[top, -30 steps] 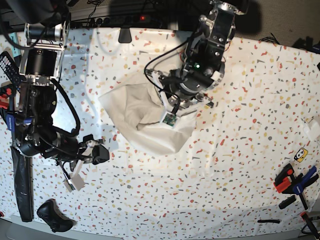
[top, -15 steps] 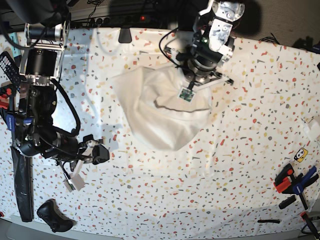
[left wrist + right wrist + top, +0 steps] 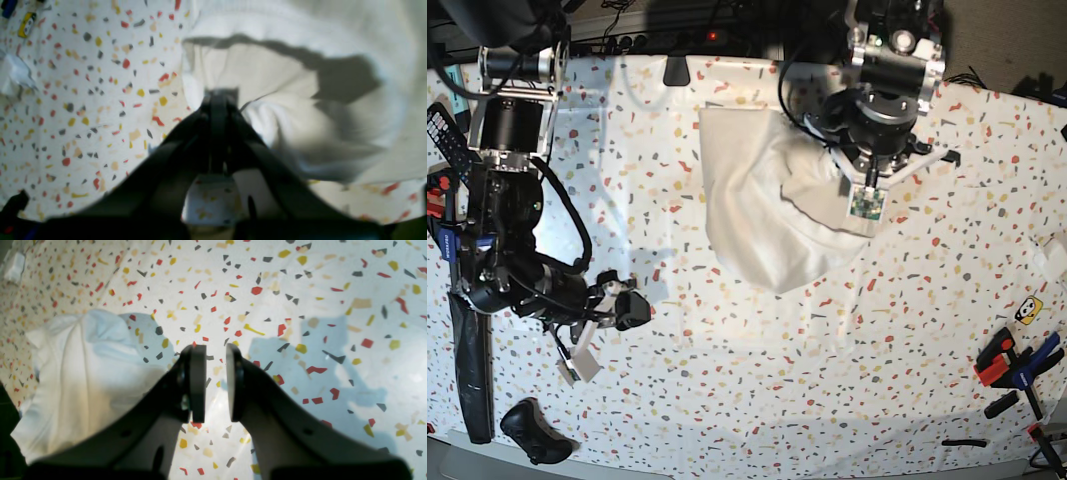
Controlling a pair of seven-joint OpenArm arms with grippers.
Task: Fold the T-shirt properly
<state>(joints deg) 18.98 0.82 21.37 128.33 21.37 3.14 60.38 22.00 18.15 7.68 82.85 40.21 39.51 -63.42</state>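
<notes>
The white T-shirt [image 3: 767, 215] lies bunched on the speckled tabletop [image 3: 757, 380] at the back middle. My left gripper [image 3: 851, 188] is at the shirt's right edge, under the arm's wrist. In the left wrist view the left gripper [image 3: 218, 96] is shut, pinching a fold of the T-shirt [image 3: 300, 100], which hangs in creases to the right. My right gripper [image 3: 630, 309] is well above the table at the left, well apart from the shirt. In the right wrist view the right gripper [image 3: 210, 351] is open a little and empty over bare tabletop, with the T-shirt [image 3: 83, 373] to its left.
Red and blue clamps [image 3: 1015, 362] lie at the right edge, with a yellow sticker [image 3: 1028, 310] and a white scrap [image 3: 1055, 255] above them. A black object [image 3: 535, 432] sits at the front left corner. Cables and a power strip [image 3: 677, 40] run along the back.
My left arm has carried the pinched shirt edge back and to the right, dragging the shirt along and stretching it out. The right arm has barely moved.
</notes>
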